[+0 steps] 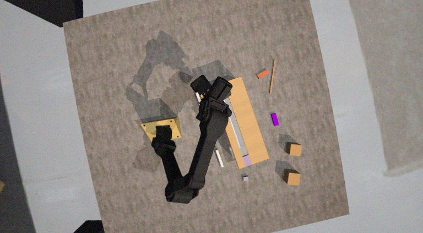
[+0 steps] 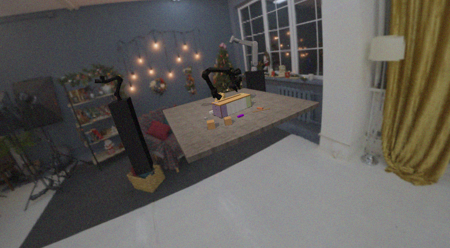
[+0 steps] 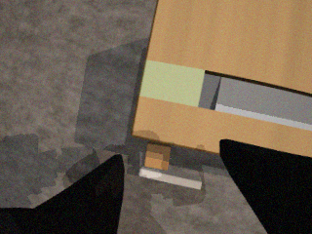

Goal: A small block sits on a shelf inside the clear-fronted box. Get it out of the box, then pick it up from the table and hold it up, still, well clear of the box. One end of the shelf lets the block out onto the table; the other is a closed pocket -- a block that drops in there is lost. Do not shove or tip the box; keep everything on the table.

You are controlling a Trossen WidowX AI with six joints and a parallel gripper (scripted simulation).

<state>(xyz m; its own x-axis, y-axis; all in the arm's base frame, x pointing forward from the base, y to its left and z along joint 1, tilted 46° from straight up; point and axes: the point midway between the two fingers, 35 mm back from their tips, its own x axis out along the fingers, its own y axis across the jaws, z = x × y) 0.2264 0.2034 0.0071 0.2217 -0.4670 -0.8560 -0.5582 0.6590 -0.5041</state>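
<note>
The small orange-brown block (image 3: 157,157) lies on the table outside the box (image 1: 250,124) (image 3: 219,39) (image 2: 237,107), close beside its long side near the green end (image 3: 171,83) (image 2: 248,100). A white strip (image 3: 171,178) (image 1: 197,97) lies just beyond the block. My gripper (image 3: 172,154) is open and empty above the table. In the wrist view its fingers stand on either side of the block, the block nearer the left finger. The arm mostly hides the block in the overhead view. The purple end (image 1: 247,160) (image 2: 219,110) is at the box's other end.
A second white strip (image 1: 219,158) and a small grey cube (image 1: 245,178) lie near the purple end. Beyond the box are two wooden cubes (image 1: 295,149) (image 1: 293,178), a purple block (image 1: 274,119), an orange block (image 1: 262,74) and a thin stick (image 1: 272,76).
</note>
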